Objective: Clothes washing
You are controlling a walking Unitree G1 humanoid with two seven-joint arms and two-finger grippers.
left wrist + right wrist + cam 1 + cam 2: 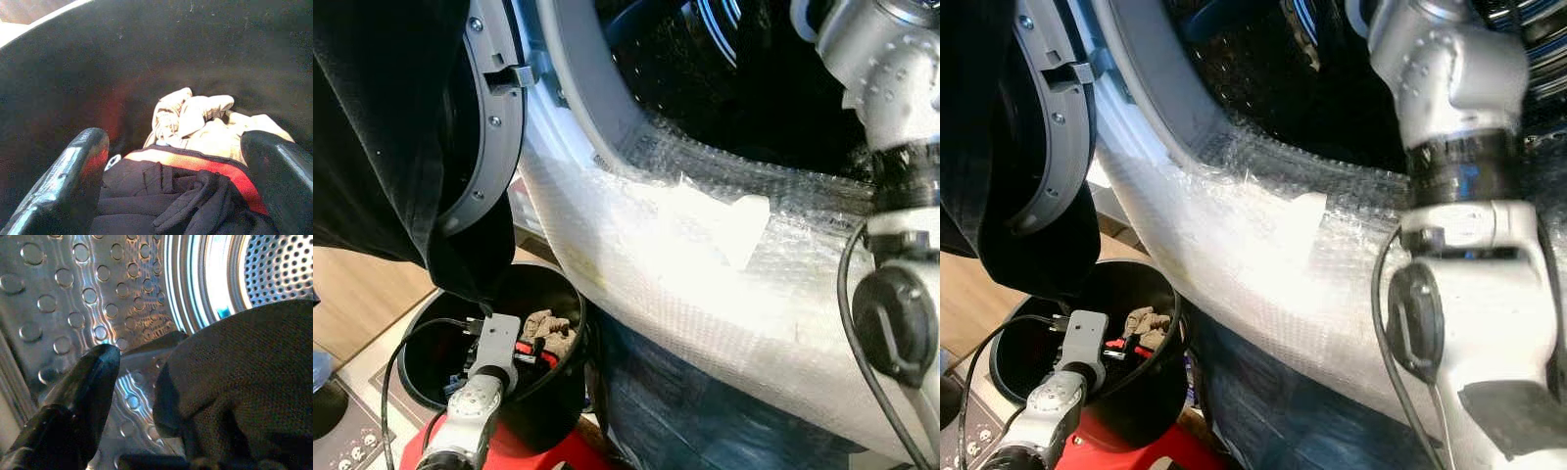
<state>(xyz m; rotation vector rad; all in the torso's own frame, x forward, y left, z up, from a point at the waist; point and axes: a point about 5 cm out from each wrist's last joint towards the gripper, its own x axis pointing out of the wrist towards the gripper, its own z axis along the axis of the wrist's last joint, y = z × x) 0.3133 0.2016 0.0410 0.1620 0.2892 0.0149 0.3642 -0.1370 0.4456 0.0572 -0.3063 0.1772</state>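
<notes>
— Where is the laundry sitting right now?

— Most of it is lying at the bottom of the black bucket [563, 377], low in the left part of the head views: a beige cloth [195, 122], and a dark garment with a red band [195, 186] beside it. In the right wrist view, a dark knitted piece [244, 382] is also sitting inside the steel drum [88, 293].

— And which arm is working the bucket?

— The left gripper [171, 196] is reaching down into it, fingers spread wide apart with nothing between them. The pile is lying straight ahead of the fingers and slightly below, and the red band is running across from one finger to the other.

— So a straight push down would do it?

— I judge so: the fingers are straddling the heap, so lowering and closing should catch the band's fold.

— The right gripper?

— The right gripper [132, 396] is reaching inside the washer drum at the upper right. One finger is showing beside the knitted cloth; whether it is clamping it, I cannot tell.
</notes>
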